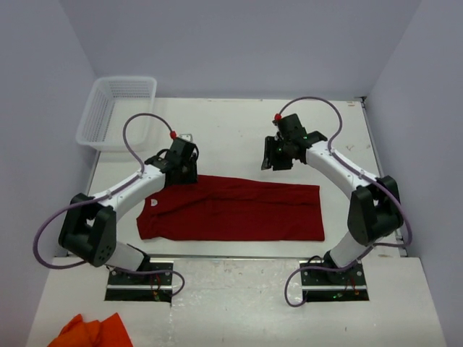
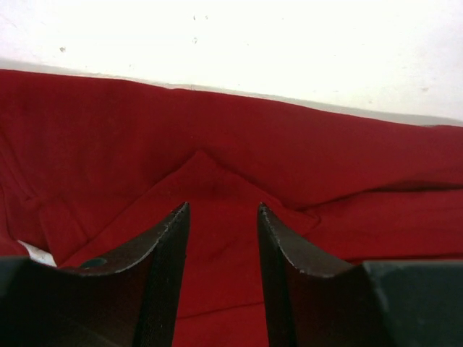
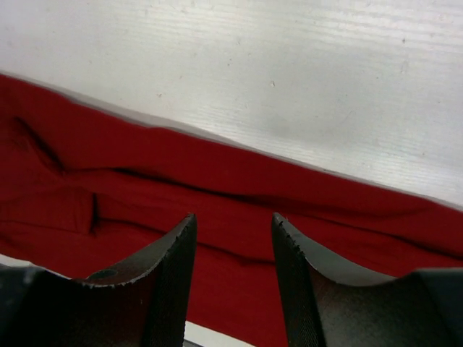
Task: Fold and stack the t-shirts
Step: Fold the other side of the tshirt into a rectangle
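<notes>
Orange cloth near-left of red t-shirt. Red t-shirt spread on worktop. Left end effector over its far-left folded corner, part open, empty. Right end effector over its far edge, part open, empty. Basket far-left.

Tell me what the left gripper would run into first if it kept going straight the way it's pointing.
Most likely the red t-shirt: the left gripper, open, frames a folded triangular flap of it straight ahead, nothing in between. How far off the cloth lies is unclear.
</notes>
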Controlling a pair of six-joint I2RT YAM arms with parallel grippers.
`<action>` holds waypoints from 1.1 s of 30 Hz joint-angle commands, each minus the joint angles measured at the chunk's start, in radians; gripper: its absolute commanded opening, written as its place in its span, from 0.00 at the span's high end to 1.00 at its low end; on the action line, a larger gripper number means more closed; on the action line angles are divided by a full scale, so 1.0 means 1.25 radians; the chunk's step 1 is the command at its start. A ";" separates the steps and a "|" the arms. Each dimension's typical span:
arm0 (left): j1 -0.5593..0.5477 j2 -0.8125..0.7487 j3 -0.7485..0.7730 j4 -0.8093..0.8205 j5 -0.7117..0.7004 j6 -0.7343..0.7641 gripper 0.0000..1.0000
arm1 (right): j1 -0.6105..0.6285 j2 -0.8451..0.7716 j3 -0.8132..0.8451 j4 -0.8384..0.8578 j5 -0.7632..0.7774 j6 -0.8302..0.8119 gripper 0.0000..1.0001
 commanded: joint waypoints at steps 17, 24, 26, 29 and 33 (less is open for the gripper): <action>-0.005 0.191 0.109 0.015 -0.115 0.019 0.60 | -0.044 -0.255 -0.059 -0.007 0.035 -0.030 0.51; -0.006 0.215 0.098 0.018 -0.110 0.013 0.61 | -0.092 -0.288 -0.080 -0.005 0.008 -0.039 0.50; -0.006 0.218 0.095 0.018 -0.105 0.011 0.61 | -0.102 -0.298 -0.086 0.000 -0.002 -0.040 0.50; -0.006 0.218 0.084 0.024 -0.097 0.008 0.62 | -0.116 -0.303 -0.097 0.001 -0.007 -0.042 0.50; -0.005 0.222 0.076 0.028 -0.087 0.008 0.69 | -0.118 -0.305 -0.099 0.005 -0.017 -0.039 0.50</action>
